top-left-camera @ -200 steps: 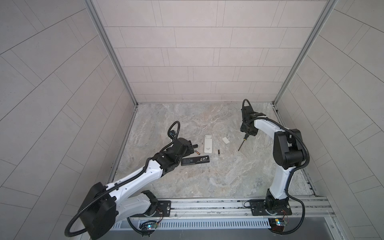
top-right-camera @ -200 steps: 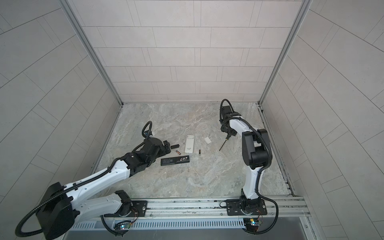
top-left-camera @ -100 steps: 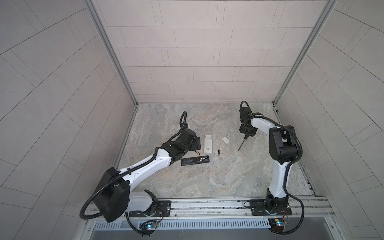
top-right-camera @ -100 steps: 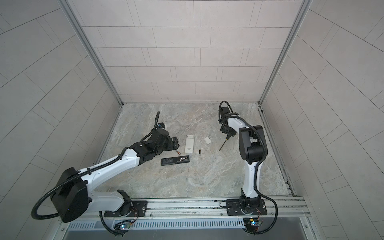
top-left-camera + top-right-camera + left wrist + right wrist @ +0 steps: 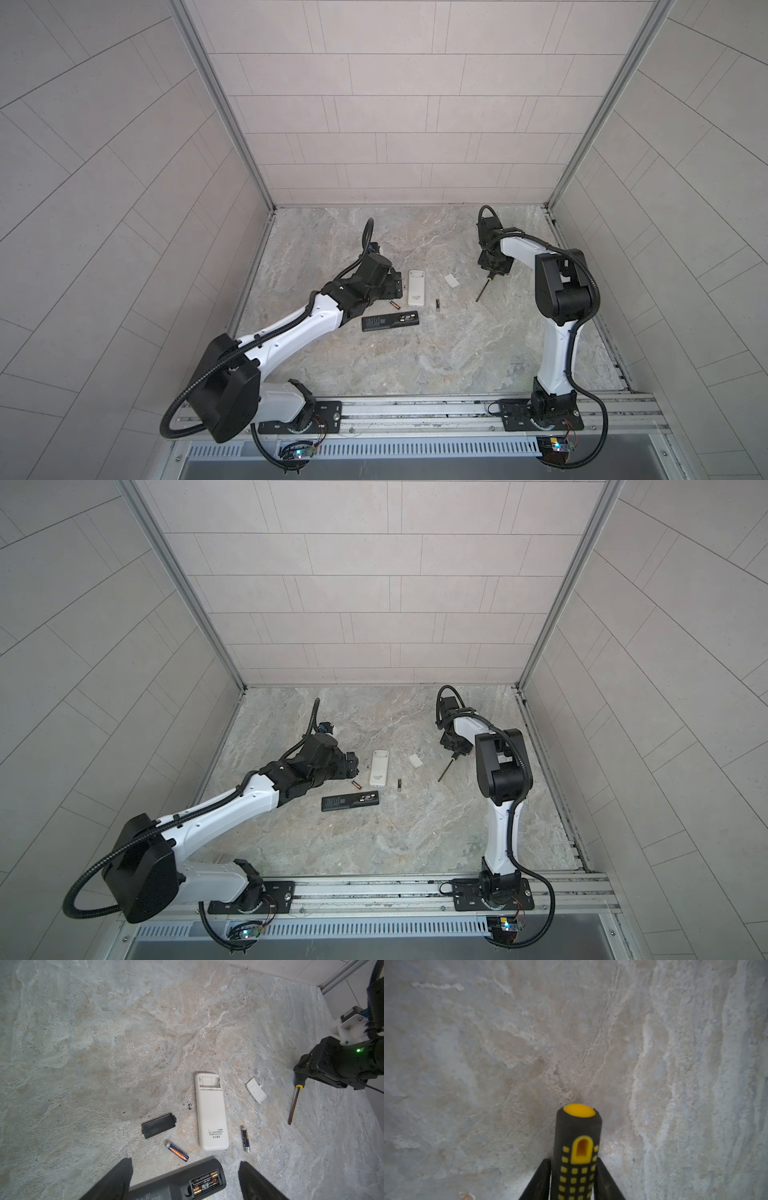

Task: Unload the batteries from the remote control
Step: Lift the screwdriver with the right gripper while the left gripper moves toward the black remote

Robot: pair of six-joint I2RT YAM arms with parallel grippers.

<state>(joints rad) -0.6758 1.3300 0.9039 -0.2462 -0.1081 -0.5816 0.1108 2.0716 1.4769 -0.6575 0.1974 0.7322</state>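
Grabbing the screwdriver [image 5: 577,1132] with right gripper [image 5: 574,1159] clamped on its handle, left gripper [image 5: 185,1161] spread wide over the black remote [image 5: 166,1186]; next, probably gotta lever out its two batteries [image 5: 204,1184].

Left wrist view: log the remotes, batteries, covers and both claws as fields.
white remote: back up, compartment empty
black remote: seen between the left claw fingers, two seated batteries inside
loose: orange-blue battery near the black cover; dark battery on the white remote's other side
white cover: off, lying apart
left claw: open, empty
right claw: closed on the screwdriver handle
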